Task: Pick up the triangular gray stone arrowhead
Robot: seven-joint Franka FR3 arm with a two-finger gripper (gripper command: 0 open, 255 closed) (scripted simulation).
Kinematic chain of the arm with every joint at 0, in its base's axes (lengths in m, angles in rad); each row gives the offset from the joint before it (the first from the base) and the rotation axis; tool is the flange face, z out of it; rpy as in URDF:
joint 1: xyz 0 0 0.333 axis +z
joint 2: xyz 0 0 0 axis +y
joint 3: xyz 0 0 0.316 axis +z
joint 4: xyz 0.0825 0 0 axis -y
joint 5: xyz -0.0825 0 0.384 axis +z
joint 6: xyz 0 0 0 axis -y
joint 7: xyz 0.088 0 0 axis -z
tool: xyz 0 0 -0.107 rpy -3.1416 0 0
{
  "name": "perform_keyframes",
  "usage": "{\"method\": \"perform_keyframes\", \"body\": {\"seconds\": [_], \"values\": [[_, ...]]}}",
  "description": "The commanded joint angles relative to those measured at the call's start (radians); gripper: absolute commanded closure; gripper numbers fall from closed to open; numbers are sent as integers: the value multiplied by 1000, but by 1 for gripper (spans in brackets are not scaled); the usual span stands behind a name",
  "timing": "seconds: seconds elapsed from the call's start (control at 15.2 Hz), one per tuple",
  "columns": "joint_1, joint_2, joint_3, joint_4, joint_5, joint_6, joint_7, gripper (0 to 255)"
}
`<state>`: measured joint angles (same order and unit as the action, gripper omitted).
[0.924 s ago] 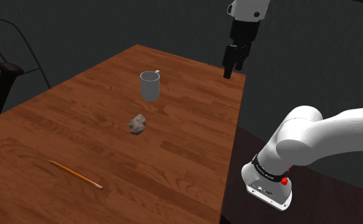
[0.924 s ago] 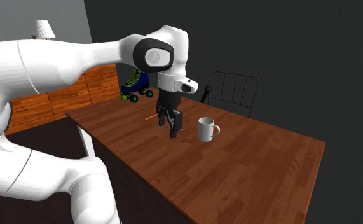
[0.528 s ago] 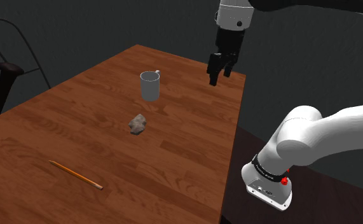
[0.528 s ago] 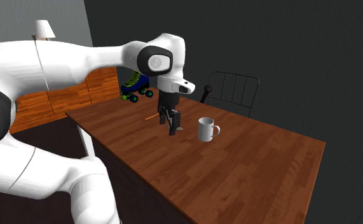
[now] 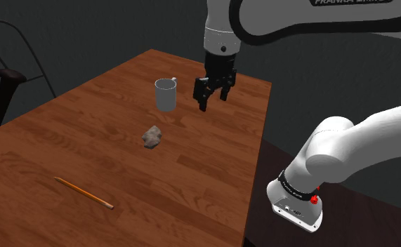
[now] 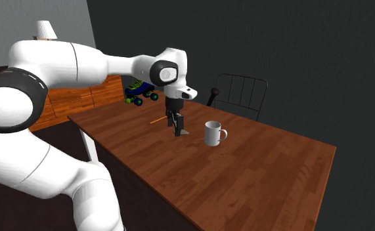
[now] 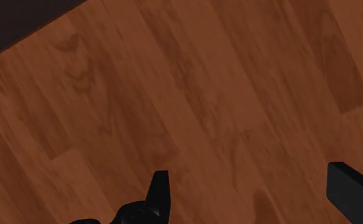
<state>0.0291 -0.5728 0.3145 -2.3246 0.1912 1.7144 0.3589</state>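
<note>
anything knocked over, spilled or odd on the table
Nothing stands out. The mug stands upright, the grey stone arrowhead and the pencil lie flat on the wooden table, and the open gripper hangs above bare wood beside the mug.

Lettering, item one: pale capitals on a dark panel of the white upper link (image 5: 311, 17) of the arm, at the shoulder view's top edge, right of the middle; reads "FRANKA EMI", with the letter tops cut by the picture's edge and the last characters uncertain; the line runs along the link at a slight slant. Marking, item two: fine pale marks on the black band (image 5: 295, 187) round the arm's lowest joint, at the shoulder view's lower right; possibly characters, too small to read.
</note>
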Motion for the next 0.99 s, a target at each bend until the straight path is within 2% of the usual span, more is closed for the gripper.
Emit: {"method": "perform_keyframes", "body": {"seconds": [0.0,0.26,0.46,0.92], "values": [[-2,57,46,22,6,49,62,0],[-13,183,133,78,-9,139,183,0],[-24,292,196,134,-46,200,283,0],[-24,581,303,313,-222,290,544,0]]}}
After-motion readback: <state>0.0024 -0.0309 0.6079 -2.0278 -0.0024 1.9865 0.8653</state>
